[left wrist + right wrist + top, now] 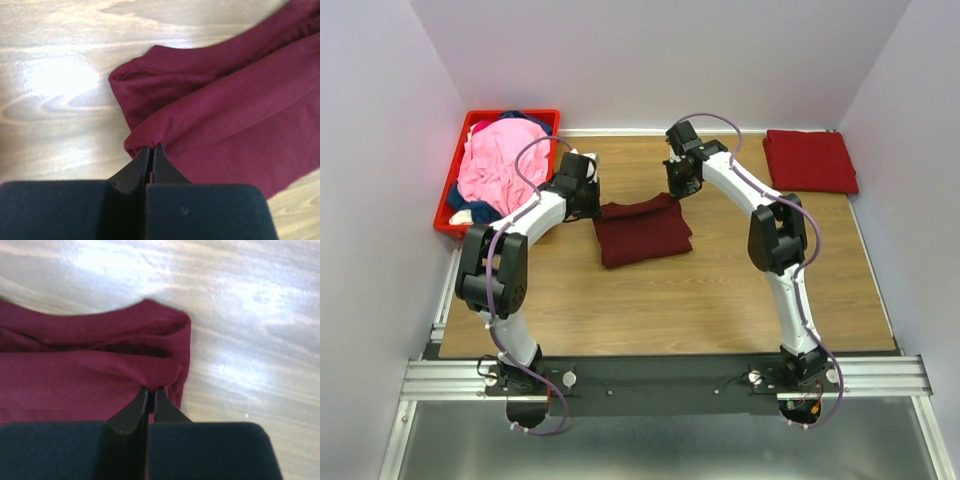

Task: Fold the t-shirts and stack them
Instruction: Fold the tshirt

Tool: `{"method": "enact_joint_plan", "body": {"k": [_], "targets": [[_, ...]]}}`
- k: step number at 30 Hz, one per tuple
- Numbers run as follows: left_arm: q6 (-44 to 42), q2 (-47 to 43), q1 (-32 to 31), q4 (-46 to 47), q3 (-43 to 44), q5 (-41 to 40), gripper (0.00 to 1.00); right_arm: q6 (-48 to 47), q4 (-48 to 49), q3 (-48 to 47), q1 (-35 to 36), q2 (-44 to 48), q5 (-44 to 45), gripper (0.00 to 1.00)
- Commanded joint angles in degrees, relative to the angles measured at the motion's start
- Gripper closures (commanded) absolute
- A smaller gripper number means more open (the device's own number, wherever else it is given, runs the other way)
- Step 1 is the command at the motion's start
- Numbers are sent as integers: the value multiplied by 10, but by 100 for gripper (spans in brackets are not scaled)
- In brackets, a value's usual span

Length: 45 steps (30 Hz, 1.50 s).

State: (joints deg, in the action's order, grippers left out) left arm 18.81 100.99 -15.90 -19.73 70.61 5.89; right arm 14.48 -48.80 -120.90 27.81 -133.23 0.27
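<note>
A dark maroon t-shirt [642, 231] lies partly folded in the middle of the table. My left gripper [592, 203] is shut on its left far corner; the left wrist view shows the cloth [225, 110] pinched at my gripper [151, 148]. My right gripper [678, 186] is shut on its right far corner; the right wrist view shows the fold [100, 370] pinched at my gripper [151, 390]. A folded red t-shirt [810, 160] lies at the far right corner. Pink [495, 170] and navy [525, 117] shirts are heaped in the crate.
A red plastic crate [451, 195] stands at the far left edge of the wooden table [720, 300]. Grey walls close in the left, back and right sides. A metal rail [660, 375] with both arm bases runs along the near edge.
</note>
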Motion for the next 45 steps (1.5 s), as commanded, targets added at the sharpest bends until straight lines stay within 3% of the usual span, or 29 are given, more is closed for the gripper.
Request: {"method": "enact_joint_plan", "body": {"k": [1,5,8,12,15,17,19,24,29,34,40,45], "targets": [[3,17,17,19,12,-4,98,-5,44,0,-14,-18,8,94],[7,20,17,33,15,9,81,5,56,19,-17,-14,9,90],[11,19,16,37,18,5,63,14,70,39,-17,8,19,67],[11,-23,17,50,2,-12,59,27,119,106,-19,81,36,55],[3,-95,16,64,-24,-31,59,31,171,178,-33,150,1,50],[-3,-120,16,67,-39,-29,53,27,226,241,-49,196,-47,45],[-6,-150,16,66,-62,-26,39,27,252,274,-64,213,-119,43],[13,-193,16,100,-120,-18,39,12,290,315,-76,221,-195,43],[33,-163,34,131,-135,9,39,2,347,319,-102,181,-269,42],[41,-81,52,151,-89,43,41,-27,352,268,-109,135,-322,42],[36,23,53,133,-15,47,41,-44,359,232,-109,61,-325,42],[30,54,54,130,15,32,44,-48,369,208,-109,27,-343,42]]}}
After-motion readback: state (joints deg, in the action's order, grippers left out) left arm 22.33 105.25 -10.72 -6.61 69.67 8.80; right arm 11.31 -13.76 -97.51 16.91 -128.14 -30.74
